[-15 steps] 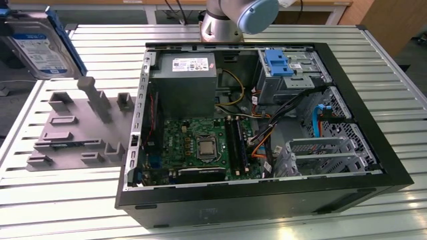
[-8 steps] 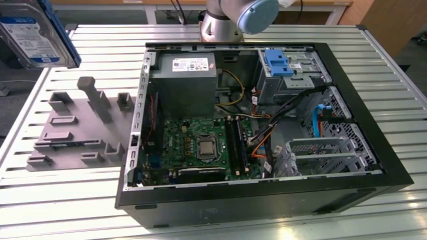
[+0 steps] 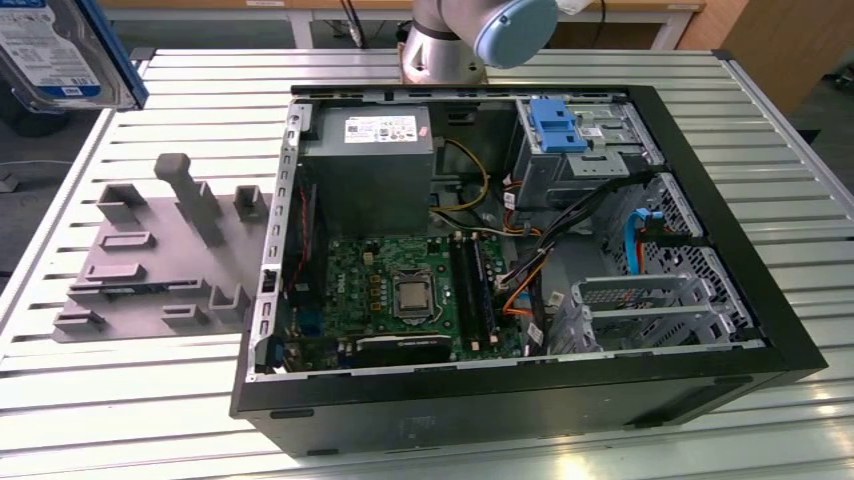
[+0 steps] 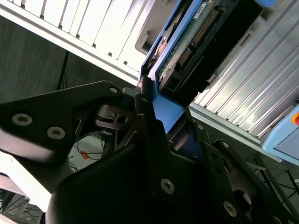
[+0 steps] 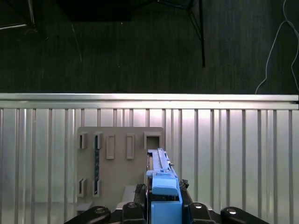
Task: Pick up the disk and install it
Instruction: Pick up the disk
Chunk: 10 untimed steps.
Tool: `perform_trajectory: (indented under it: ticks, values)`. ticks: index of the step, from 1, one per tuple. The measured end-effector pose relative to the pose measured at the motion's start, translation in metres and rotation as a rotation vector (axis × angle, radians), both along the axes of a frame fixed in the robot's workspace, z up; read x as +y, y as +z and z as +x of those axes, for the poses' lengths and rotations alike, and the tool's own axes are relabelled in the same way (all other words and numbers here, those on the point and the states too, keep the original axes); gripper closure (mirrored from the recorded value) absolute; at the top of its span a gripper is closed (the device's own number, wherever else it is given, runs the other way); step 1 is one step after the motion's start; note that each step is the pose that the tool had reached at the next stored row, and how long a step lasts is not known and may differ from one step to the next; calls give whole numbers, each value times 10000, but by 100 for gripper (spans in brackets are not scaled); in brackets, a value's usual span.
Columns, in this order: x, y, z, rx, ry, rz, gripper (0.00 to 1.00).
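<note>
I can make out no legible writing from here. In the exterior view, the disk (image 3: 64,60) carries a white-and-blue label (image 3: 40,38) whose print is too small for me to read. The grey box (image 3: 371,170) inside the computer case (image 3: 534,400) bears a white sticker (image 3: 380,128), likewise unreadable.

This is a robotics lab or workshop. A ribbed aluminium table (image 3: 174,400) carries an opened computer tower (image 3: 534,410), its boards and wiring bared, and a grey slotted fixture plate (image 3: 147,250) near one table edge. A robot arm (image 3: 454,40) stands at another edge, its gripper (image 5: 162,198) clamped on the disk (image 3: 60,45). Wooden furniture (image 3: 787,40) and loose cables (image 5: 275,42) stand around.
</note>
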<state>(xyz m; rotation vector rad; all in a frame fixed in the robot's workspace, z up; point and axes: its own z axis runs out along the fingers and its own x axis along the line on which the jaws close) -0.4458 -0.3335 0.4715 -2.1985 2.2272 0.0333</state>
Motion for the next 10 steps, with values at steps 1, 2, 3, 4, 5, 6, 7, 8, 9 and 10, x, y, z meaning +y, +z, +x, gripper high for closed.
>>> perform_trajectory:
  ticks: [1,2,3,4,5,6,7,8,9,10]
  values:
    - [0,40,0,-1,0,1,64]
    - [0,82,0,0,0,0,64]
    - [0,117,0,2,0,-1,64]
    - [0,148,1,0,0,0,64]
    - [0,165,0,1,0,-1,64]
    - [0,165,1,0,0,0,64]
    - [0,166,1,-1,0,0,64]
    - [0,167,1,0,0,0,64]
    - [0,169,1,1,0,-1,64]
    - [0,170,1,1,0,0,64]
